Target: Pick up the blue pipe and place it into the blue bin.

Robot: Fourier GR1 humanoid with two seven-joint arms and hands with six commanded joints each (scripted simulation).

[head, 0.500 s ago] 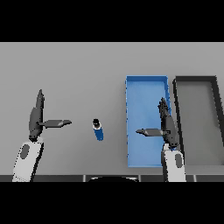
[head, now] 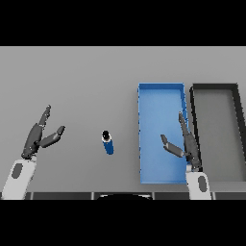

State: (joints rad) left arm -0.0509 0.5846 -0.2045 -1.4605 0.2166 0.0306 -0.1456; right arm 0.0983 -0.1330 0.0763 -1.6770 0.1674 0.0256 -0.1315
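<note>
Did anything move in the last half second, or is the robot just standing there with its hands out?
Very little. The left hand has its thumb raised a bit from where it was, and the right hand has shifted only slightly over the blue bin. Neither took hold of anything; both are open. The blue pipe lies where it was on the table, and the dark bin has not moved.

You see a matt grey counter [head: 86, 81], smooth and without sheen. The blue pipe [head: 108, 142] looks like smooth plastic with a dark end cap. The blue bin [head: 161, 88] has a flat, matt plastic look; the black bin [head: 215, 87] beside it is equally dull. Each hand [head: 38, 137] [head: 188, 144] is dark matt on a smooth white forearm.
</note>
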